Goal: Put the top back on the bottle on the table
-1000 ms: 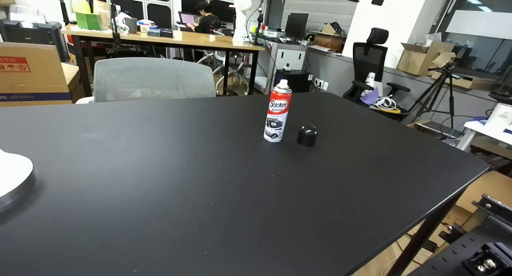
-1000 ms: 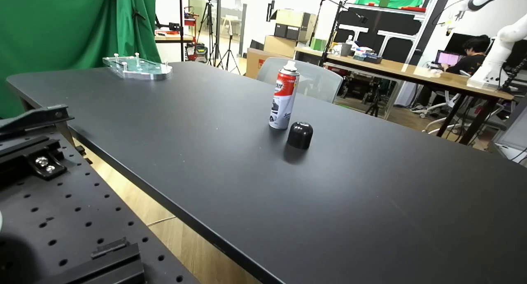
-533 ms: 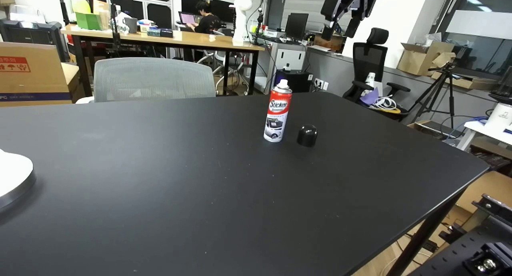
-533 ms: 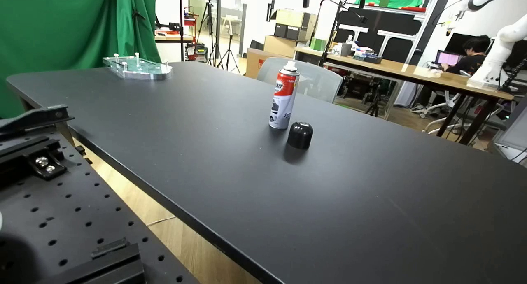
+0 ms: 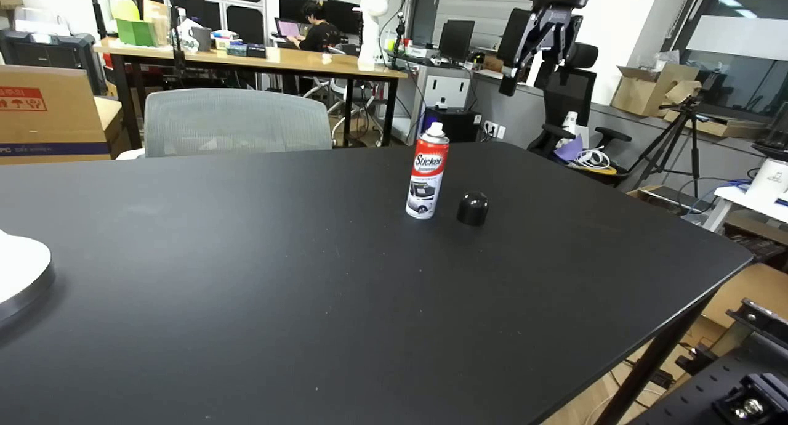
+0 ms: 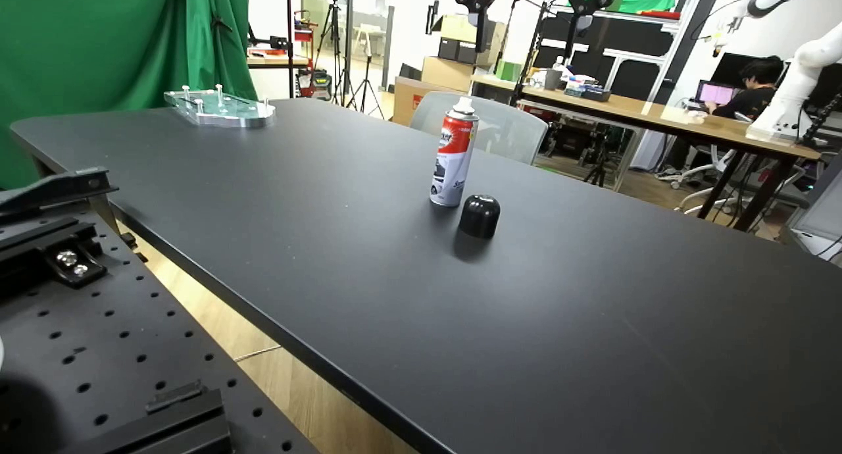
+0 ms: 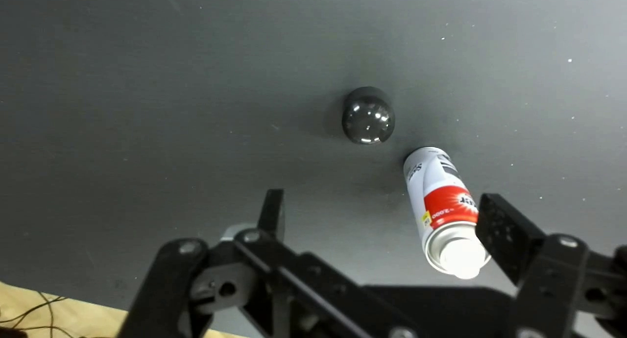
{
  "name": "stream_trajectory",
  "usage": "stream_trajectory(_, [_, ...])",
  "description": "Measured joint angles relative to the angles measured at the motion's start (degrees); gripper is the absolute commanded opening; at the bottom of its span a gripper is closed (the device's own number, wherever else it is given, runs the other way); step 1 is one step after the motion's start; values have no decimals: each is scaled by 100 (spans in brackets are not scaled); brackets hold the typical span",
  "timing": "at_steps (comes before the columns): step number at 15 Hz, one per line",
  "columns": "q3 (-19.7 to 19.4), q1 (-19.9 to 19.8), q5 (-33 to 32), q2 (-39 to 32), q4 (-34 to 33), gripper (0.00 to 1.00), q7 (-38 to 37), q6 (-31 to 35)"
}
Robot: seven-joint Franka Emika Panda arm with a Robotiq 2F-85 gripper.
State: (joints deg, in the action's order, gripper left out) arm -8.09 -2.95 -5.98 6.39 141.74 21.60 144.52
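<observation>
The bottle, a white spray can with a red label, stands upright on the table and shows in both exterior views (image 5: 426,172) (image 6: 454,154). The top, a black domed cap, stands apart beside it, dome up, in both exterior views (image 5: 473,209) (image 6: 480,217). The black table shows in both exterior views (image 5: 277,289) (image 6: 368,296). My gripper (image 5: 526,80) (image 6: 525,48) is wide open and empty, high above the table. In the wrist view, the cap (image 7: 368,117) lies beyond the open fingertips (image 7: 382,201); the right finger partly covers the bottle (image 7: 441,196).
A clear plate with short posts (image 6: 223,112) rests at the table's far end in an exterior view. A grey chair (image 5: 237,123) stands behind the table. A perforated black mounting plate (image 6: 131,322) runs along the near table edge.
My gripper has come down into view from above, lower in both exterior views, and stays open. The bottle and the cap have not moved.
</observation>
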Motion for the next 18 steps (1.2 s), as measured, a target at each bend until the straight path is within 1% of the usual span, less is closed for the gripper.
stream_trajectory(2, [21, 0, 7, -15, 16, 100, 3, 80])
stream_trajectory(4, [39, 0, 54, -136, 29, 100, -10, 295])
stream_trajectory(10, [116, -3, 53, -1101, -19, 100, -17, 1117])
stream_trajectory(15, [320, -123, 98, -2055, -402, 100, 162, 1152])
stream_trajectory(18, [429, -166, 23, -2427, -650, 100, 217, 1082])
